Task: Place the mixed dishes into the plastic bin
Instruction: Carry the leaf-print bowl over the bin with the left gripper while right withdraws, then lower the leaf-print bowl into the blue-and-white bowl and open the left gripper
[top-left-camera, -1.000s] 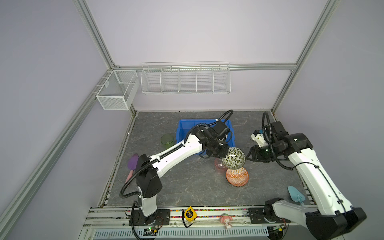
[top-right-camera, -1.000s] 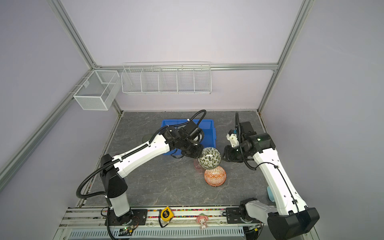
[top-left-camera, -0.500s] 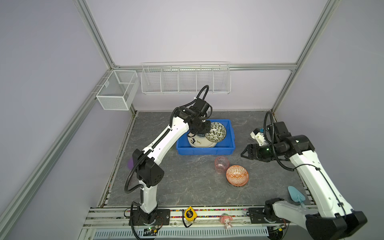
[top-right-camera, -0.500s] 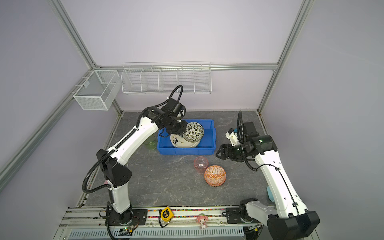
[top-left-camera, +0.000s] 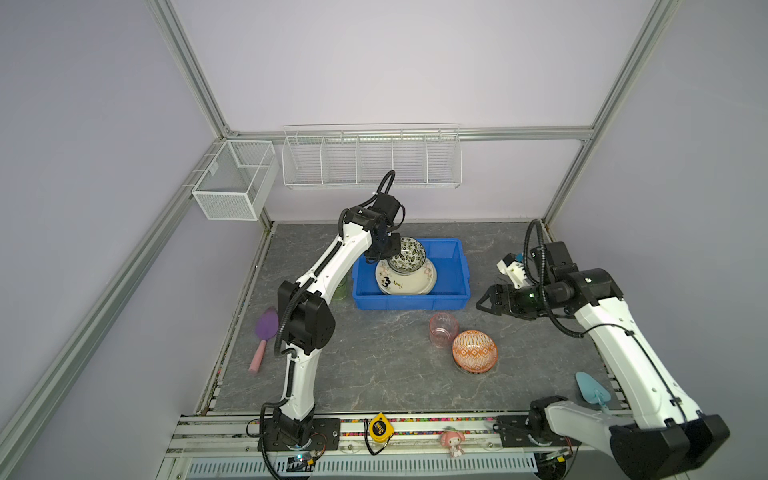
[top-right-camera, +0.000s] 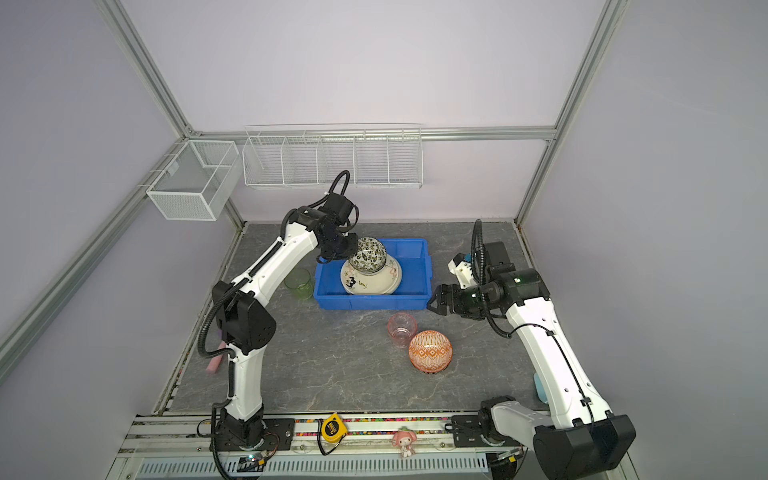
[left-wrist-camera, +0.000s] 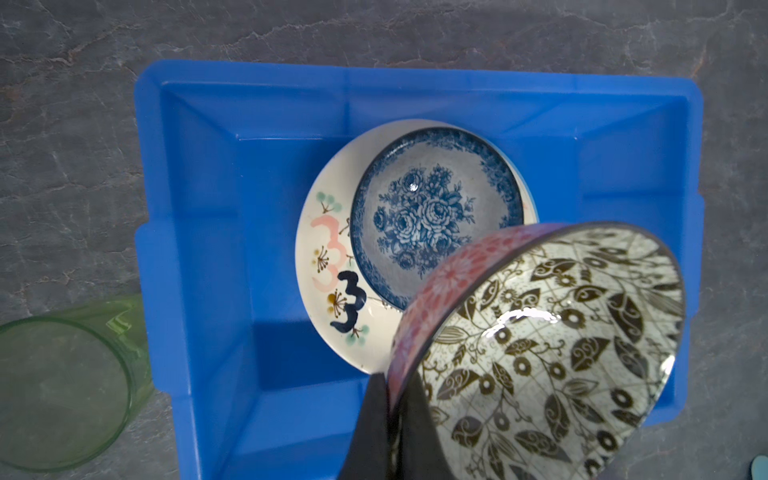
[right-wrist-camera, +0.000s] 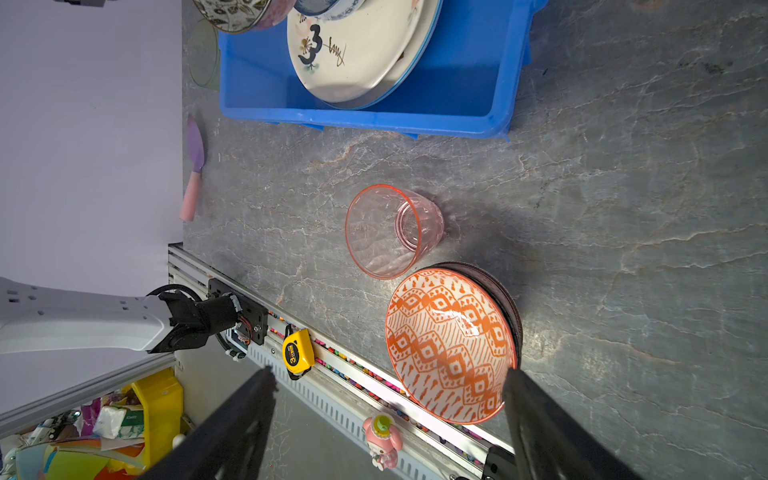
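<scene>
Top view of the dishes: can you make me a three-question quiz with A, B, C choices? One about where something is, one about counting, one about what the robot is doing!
1. Where is the pink cup?
A) hanging on the wall
B) on the table beside the orange bowl
C) in a robot's grip

2. How many cups sit outside the blue bin?
A) one
B) four
C) two

3. The left gripper's fingers are:
A) shut on the leaf-patterned bowl
B) open and empty
C) shut on a spoon

Answers:
1 B, it stands next to that bowl.
2 C, pink plus the green cup.
3 A, they pinch the bowl's rim over the bin.
</scene>
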